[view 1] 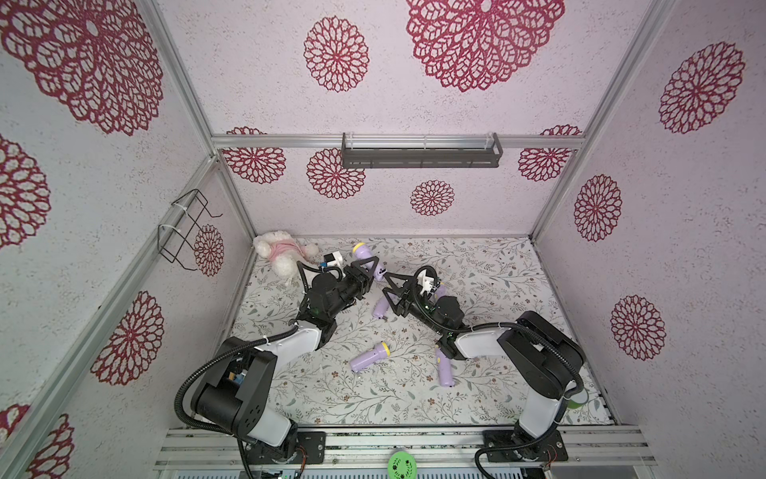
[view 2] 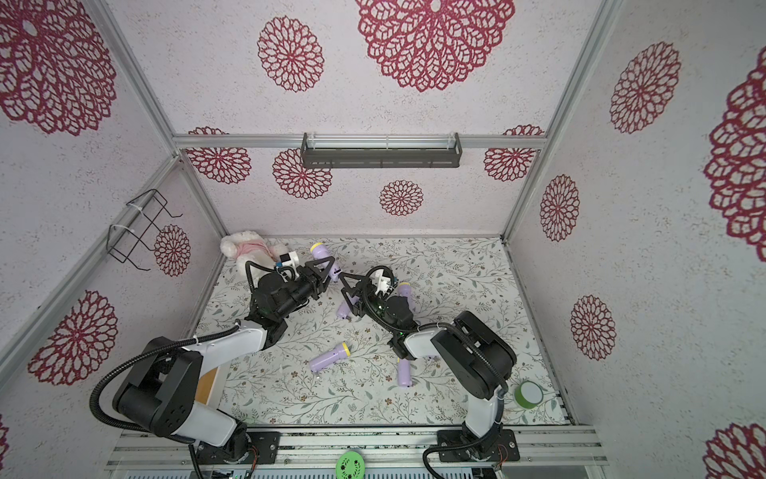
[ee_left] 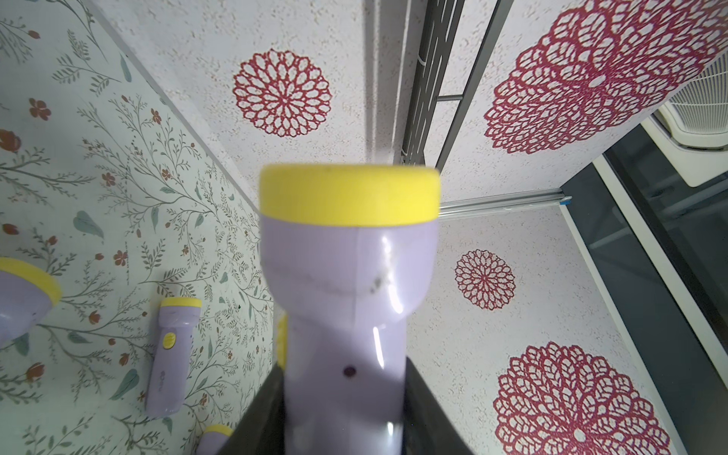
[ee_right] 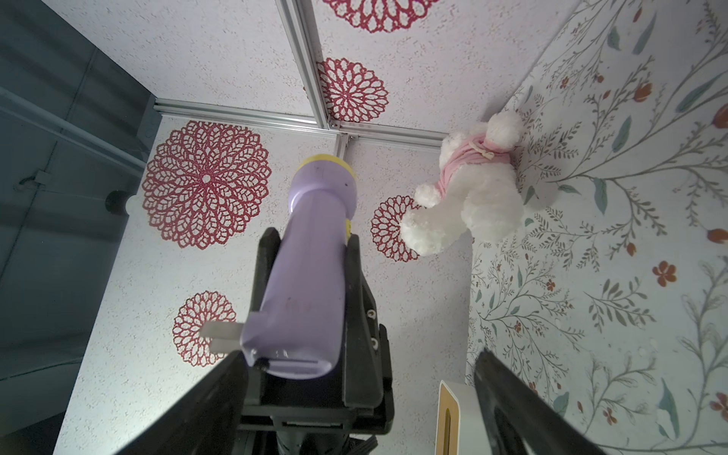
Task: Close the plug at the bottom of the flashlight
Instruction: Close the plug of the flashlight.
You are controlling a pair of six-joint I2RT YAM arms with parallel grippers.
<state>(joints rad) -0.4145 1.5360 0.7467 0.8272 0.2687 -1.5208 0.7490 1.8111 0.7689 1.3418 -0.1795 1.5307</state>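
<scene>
Left arm [view 1: 290, 344] and right arm [view 1: 476, 344] match: matte black joint housings, glossy white link shells. Black ribbed hose [view 1: 195, 373] loops along each. Left gripper [view 1: 371, 267] and right gripper [view 1: 385, 283] carry black open-triangle fingers [view 1: 400, 274]; silver screw heads [ee_right: 370, 314] sit just behind them, then a white camera block [view 1: 427, 286], a green light [view 1: 427, 307] further back.

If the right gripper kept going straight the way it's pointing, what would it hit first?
Probably the bottom end of the flashlight held by the left gripper; it lies just ahead of the open right gripper. Exact depth is unclear.
</scene>
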